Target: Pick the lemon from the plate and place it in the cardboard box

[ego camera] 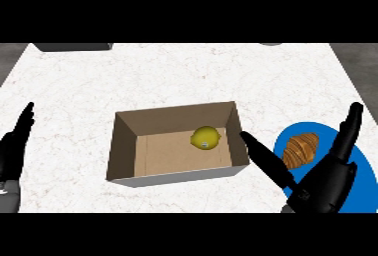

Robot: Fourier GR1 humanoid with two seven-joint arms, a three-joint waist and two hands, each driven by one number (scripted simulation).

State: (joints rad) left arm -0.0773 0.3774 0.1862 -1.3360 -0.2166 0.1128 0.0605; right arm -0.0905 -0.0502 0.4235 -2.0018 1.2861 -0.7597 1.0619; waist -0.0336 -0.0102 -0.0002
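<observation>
A yellow lemon (206,137) lies inside the open cardboard box (127,150), toward its back right corner. Right of the box sits a blue plate (363,170) carrying a brown croissant (300,149). My right hand (325,182) hovers over the plate's near side, open, with its thumb stretched toward the box's right wall and its fingers pointing up past the plate. It holds nothing. My left hand (13,145) rests open at the left edge, fingers up.
The box stands mid-counter on white marble (184,75). A dark grey object (74,47) lies at the back left edge, and another small grey item (272,44) at the back right. Dark floor borders the counter on both sides.
</observation>
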